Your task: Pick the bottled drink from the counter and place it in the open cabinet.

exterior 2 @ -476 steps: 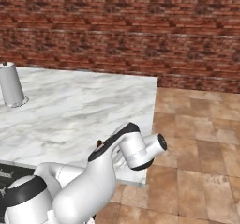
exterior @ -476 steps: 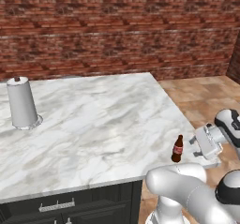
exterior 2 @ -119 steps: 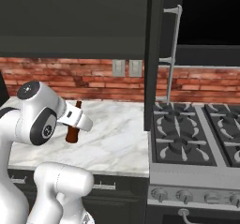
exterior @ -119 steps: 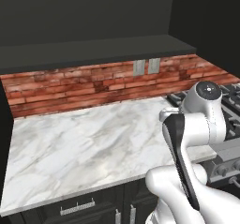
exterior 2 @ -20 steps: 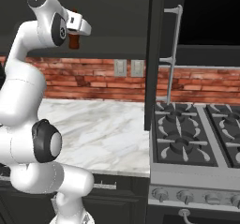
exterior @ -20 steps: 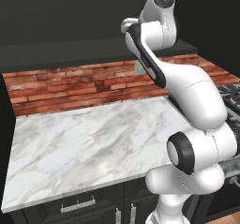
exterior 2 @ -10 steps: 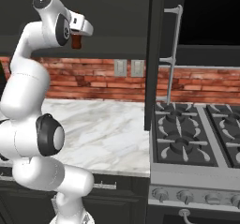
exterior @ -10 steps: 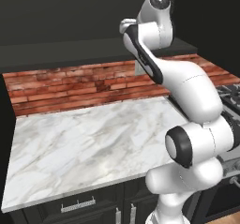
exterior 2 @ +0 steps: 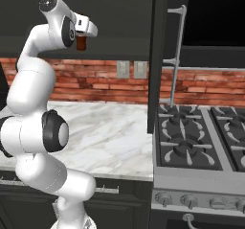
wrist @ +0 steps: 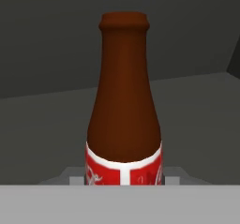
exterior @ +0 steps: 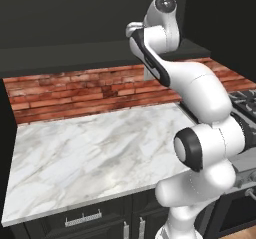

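White arm [exterior: 185, 83] reaches up toward open cabinet [exterior: 60, 18]. Marble tabletop [exterior: 85, 158] beneath; brick backsplash [exterior: 75, 90] behind.

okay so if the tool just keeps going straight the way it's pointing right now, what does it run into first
Probably the dark inside of the open cabinet. The tool holds the bottled drink upright, and beyond the bottle the hand view shows grey cabinet surfaces; how far off they are is unclear.

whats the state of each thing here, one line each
bottled drink: held up off the counter, in front of the cabinet's dark inside
gripper: raised high, jaws shut on the bottled drink
open cabinet: open, nothing seen inside it
cabinet door: swung open, edge-on over the stove
counter: bare marble
stove: no flame showing on its burners
drawers: shut
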### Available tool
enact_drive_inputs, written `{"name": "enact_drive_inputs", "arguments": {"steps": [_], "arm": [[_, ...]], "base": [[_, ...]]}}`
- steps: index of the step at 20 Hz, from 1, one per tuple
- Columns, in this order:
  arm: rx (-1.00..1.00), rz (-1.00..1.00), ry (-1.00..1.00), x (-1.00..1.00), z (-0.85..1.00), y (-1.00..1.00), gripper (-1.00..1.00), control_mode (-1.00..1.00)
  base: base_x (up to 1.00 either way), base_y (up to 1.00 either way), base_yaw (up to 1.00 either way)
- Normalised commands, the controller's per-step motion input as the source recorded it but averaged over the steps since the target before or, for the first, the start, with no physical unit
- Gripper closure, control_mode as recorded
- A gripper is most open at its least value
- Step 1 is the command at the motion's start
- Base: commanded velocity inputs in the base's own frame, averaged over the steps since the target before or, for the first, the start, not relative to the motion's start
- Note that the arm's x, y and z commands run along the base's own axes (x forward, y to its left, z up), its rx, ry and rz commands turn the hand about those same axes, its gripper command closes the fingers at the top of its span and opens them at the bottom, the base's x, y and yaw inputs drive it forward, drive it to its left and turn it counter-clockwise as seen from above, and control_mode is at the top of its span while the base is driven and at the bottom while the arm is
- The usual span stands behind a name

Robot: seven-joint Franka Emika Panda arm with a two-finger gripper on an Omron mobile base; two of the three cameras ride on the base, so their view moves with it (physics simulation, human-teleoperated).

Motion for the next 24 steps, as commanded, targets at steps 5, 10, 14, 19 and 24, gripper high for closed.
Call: {"name": "enact_drive_inputs", "arguments": {"steps": [5,10,14,19,24], "arm": [[-0.05,0.0,0.0,0.11,0.0,0.1,1.0,-1.0],[-0.03,0.0,0.0,0.08,0.0,0.1,1.0,-1.0],[-0.02,0.0,-0.04,0.13,0.0,0.13,1.0,-1.0],[0.0,0.0,-0.04,0.11,-0.02,0.1,1.0,-1.0],[0.0,0.0,-0.01,0.01,-0.14,0.0,1.0,-1.0]], "base": [[0.0,0.0,0.0],[0.0,0.0,0.0],[0.0,0.0,0.0],[0.0,0.0,0.0],[0.0,0.0,0.0]]}}
